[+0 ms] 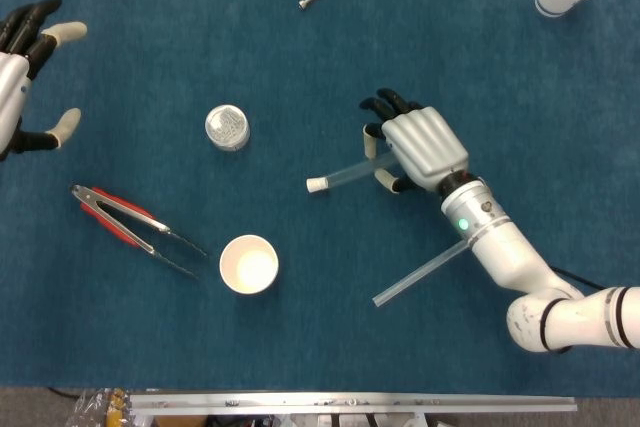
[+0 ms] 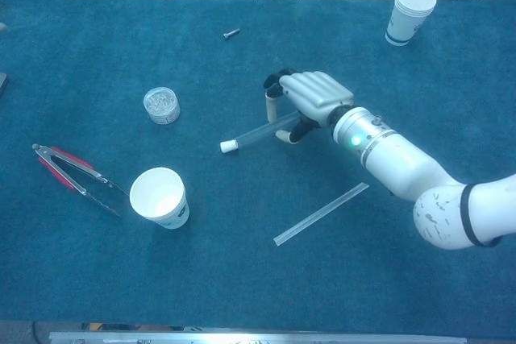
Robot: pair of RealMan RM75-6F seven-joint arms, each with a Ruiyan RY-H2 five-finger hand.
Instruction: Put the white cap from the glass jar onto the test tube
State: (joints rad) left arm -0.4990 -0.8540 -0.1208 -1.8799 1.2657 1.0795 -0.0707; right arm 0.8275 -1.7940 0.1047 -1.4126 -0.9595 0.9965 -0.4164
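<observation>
Fingers (image 1: 373,137) of the right hand (image 1: 420,147) curl around the test tube (image 1: 345,176), its white cap (image 1: 315,185) pointing left toward the white cup; the left hand (image 1: 25,77) hangs spread and empty at the table's (image 1: 150,37) edge. From the chest view, the right hand (image 2: 310,101) grips the test tube (image 2: 256,134) low over the table (image 2: 242,279), white cap (image 2: 229,147) fitted, glass jar (image 2: 162,105) well apart.

The right hand (image 1: 420,150) is curled palm-down around the test tube (image 1: 345,175), while the left hand (image 1: 22,77) is held spread, empty.
</observation>
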